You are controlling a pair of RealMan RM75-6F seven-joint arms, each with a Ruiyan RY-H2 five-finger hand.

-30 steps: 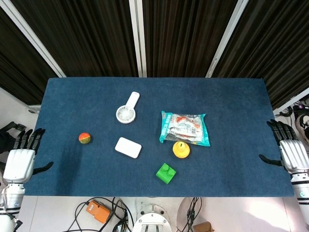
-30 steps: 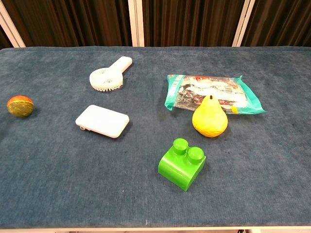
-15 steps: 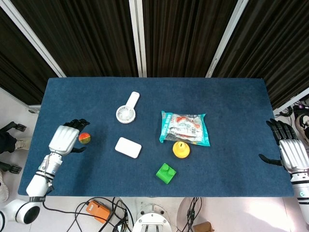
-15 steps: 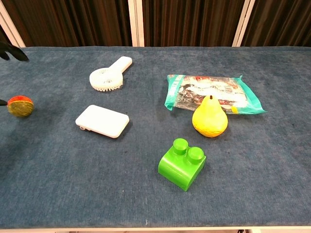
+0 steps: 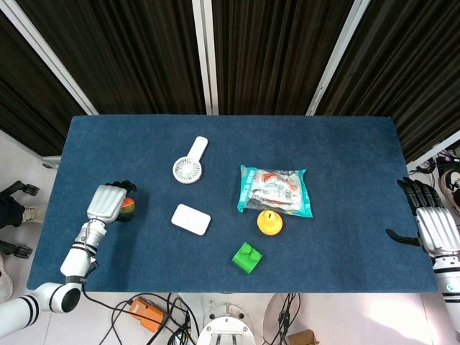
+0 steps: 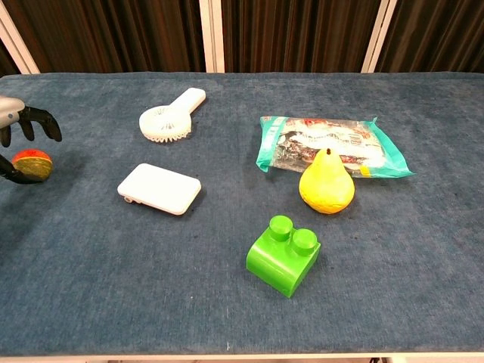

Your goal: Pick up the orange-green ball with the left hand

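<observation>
Left hand (image 5: 109, 203) has moved in around the ball (image 5: 128, 206) since half a second ago; fingers (image 6: 34, 119) spread around it, not yet gripping. Closing comes next. Ball unmoved, left of the white case (image 5: 191, 219).

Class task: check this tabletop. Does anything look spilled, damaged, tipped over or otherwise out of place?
Nothing stands out. The fan, white case, snack bag, pear and green brick lie intact; the left hand is around the orange-green ball.
</observation>
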